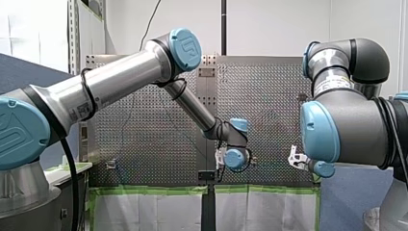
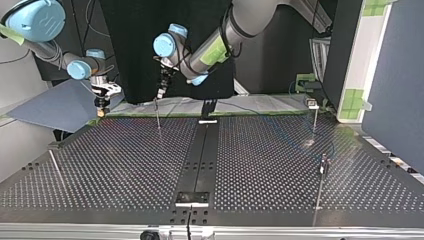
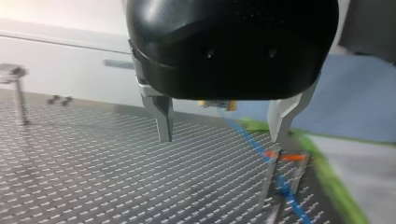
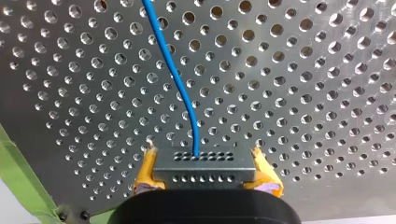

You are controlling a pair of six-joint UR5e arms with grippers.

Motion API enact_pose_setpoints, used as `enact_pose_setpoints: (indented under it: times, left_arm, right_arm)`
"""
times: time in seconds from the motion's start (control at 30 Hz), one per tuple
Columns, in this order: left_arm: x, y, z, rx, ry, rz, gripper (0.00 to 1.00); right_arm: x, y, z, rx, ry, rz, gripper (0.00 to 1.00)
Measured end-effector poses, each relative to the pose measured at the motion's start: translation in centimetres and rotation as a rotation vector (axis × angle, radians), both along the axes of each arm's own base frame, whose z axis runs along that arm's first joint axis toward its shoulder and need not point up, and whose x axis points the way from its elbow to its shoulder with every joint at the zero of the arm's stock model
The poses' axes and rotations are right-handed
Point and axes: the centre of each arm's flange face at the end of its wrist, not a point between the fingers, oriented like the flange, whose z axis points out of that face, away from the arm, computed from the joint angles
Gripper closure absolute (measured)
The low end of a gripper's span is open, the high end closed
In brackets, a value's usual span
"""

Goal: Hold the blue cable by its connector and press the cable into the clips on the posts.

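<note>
The blue cable (image 4: pixel 175 74) is running from its connector (image 4: pixel 204 171) out over the perforated desk (image 4: pixel 303 93) — my right end effector (image 4: pixel 203 158) is clamping that connector between yellow pads (image 4: pixel 145 170). My left end effector (image 3: pixel 223 130) is hovering above the desk with metal fingers apart, the cable passing a post (image 3: pixel 270 182) just beside one finger.
</note>
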Motion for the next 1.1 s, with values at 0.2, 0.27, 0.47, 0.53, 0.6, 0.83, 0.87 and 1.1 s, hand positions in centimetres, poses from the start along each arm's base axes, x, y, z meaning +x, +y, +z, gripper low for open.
enact_pose_setpoints:
  times: [0.2,0.27,0.47,0.53,0.6,0.83,0.87,1.1]
  left_arm:
    - [0.1,1.2,2.6,-0.052,-0.030,0.039,0.00]
    - [-0.2,1.8,3.3,-0.050,-0.027,0.053,0.00]
    - [-1.2,3.7,4.8,-0.006,-0.005,0.097,0.00]
    - [-1.6,4.3,5.3,0.013,0.005,0.108,0.00]
    - [-2.0,5.0,5.8,0.031,0.015,0.120,0.00]
    - [-4.0,7.1,7.5,0.082,0.057,0.132,0.00]
    - [-4.3,7.5,7.8,0.092,0.064,0.133,0.00]
    - [-6.0,9.3,9.8,0.106,0.071,0.134,0.00]
  right_arm:
    - [0.3,0.1,0.0,0.003,-0.001,0.004,1.00]
    - [0.4,0.1,0.0,0.004,-0.002,0.006,1.00]
    - [0.6,0.2,-0.1,0.009,-0.010,0.008,1.00]
    - [0.7,0.2,-0.1,0.011,-0.012,0.010,1.00]
    - [0.7,0.3,-0.1,0.012,-0.013,0.015,1.00]
    - [1.3,0.4,-0.1,0.015,-0.014,0.028,1.00]
    - [1.4,0.4,-0.1,0.015,-0.014,0.030,1.00]
    - [1.8,0.5,-0.1,0.017,-0.013,0.036,1.00]
